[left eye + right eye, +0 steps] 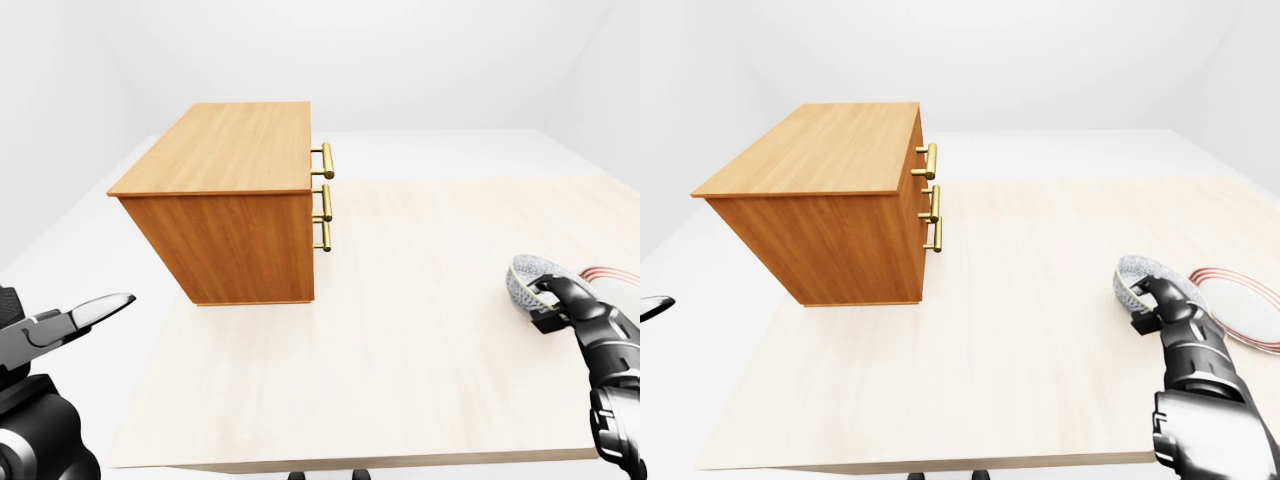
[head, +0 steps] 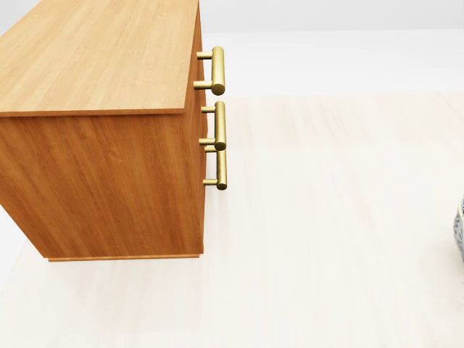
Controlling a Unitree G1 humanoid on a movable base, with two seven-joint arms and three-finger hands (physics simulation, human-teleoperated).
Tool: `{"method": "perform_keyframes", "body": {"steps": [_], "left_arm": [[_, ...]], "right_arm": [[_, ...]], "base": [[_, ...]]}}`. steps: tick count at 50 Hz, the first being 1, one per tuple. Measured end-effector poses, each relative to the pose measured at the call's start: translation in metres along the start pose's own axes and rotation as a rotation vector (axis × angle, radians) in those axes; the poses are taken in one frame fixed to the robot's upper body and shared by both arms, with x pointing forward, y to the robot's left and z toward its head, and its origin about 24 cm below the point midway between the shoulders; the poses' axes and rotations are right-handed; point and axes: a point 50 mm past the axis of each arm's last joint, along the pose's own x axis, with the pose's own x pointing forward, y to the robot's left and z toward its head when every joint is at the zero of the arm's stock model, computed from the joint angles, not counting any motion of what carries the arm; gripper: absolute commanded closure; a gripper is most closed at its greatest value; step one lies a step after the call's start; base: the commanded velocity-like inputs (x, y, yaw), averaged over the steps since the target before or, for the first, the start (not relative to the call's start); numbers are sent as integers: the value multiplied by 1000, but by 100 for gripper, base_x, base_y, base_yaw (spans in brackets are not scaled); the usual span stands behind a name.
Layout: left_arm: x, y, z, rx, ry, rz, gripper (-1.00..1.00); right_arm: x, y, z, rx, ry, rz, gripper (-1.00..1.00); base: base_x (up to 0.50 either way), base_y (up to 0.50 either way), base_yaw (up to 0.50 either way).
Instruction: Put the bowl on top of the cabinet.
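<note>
The right hand grips the bowl at its rim, at four o'clock from the cabinet, ready for lifting; the left hand rests released.

- The surface is a pale, whitewashed wood board with faint grain, lit evenly and without glare.
- Plain white walls rise beyond its far edge, meeting in soft corners at the upper left and upper right of the left-eye view.
- A light grey-white floor shows past the surface's left edge.
</note>
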Motion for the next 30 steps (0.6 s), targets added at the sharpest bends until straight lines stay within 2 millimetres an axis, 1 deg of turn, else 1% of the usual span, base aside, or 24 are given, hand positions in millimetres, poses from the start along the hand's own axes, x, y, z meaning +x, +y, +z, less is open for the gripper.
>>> {"method": "perform_keyframes", "body": {"steps": [3,6,9,13,17,21,26,30], "left_arm": [[0,0,0,1,1,-1,-100],[0,0,0,0,-1,-1,-100],[0,0,0,0,-2,-1,-100],[0,0,1,-1,-5,-1,-100],[0,0,2,-3,-8,-1,-100],[1,-1,2,-5,-11,-1,-100],[1,-1,3,-7,-16,-1,-100],[1,-1,4,-9,-19,-1,-100]], "right_arm": [[-1,-9,8,4,-23,-5,100],[-4,-24,24,1,-70,-17,100],[-10,-43,47,-16,-131,-39,100],[-24,-75,87,-57,-224,-83,100],[-45,-106,129,-104,-313,-139,100],[-72,-133,171,-152,-393,-193,100],[-109,-156,217,-205,-482,-249,100],[-140,-167,251,-241,-553,-287,100]], "base": [[0,0,0],[0,0,0],[0,0,0],[0,0,0],[0,0,0],[0,0,0],[0,0,0],[0,0,0]]}}
